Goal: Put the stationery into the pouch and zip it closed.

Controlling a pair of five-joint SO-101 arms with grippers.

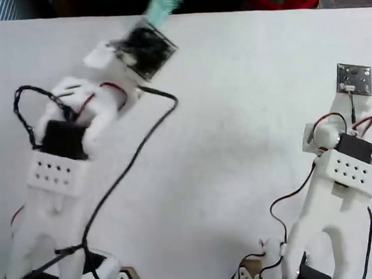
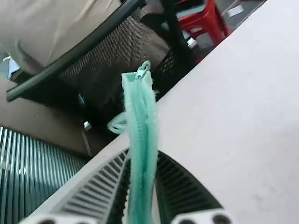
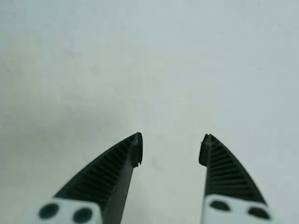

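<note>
Left gripper (image 2: 142, 157) is clamped tight on the mint-green fabric zip pouch (image 2: 140, 107), holding it up by its zipper edge at the far rim of the white tabletop (image 1: 237, 149). Right gripper (image 3: 171, 142) hangs part open with nothing in it, over bare surface. Smart play here: bring the pouch inboard, lay it flat, zip pull toward the free gripper.

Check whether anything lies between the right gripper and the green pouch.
Nothing visible does. The pouch is pinched in the left gripper at the far edge of the table, and only bare tabletop lies between it and the open right gripper.
</note>
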